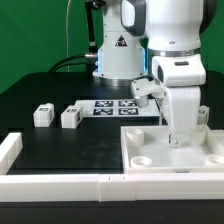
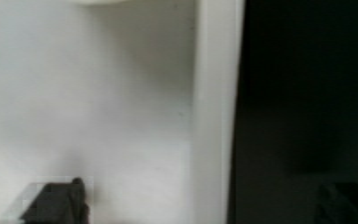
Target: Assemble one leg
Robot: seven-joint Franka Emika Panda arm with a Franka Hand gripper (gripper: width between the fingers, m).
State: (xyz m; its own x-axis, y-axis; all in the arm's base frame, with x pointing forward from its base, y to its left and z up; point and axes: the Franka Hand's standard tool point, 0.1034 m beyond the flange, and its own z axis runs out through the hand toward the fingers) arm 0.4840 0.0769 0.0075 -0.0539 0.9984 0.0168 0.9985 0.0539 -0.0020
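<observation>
Two legs, small white blocks with black-and-white tags, lie on the black table at the exterior view's left (image 1: 42, 114) (image 1: 70, 116). A third white tagged block (image 1: 143, 88) shows beside the arm, further back. My gripper (image 1: 180, 137) points straight down over the large white panel (image 1: 150, 150) at the exterior view's right, far from the two legs. In the wrist view my dark fingers (image 2: 51, 202) stand wide apart, with the gripper (image 2: 197, 205) over the panel's edge (image 2: 220, 110). White panel and black table show between them. Nothing is held.
The marker board (image 1: 115, 108) lies behind the legs. A long white bar (image 1: 60, 184) runs along the front and a short one (image 1: 9, 150) stands at the exterior view's left. The third tagged white block (image 1: 203, 114) sits behind the panel at the right.
</observation>
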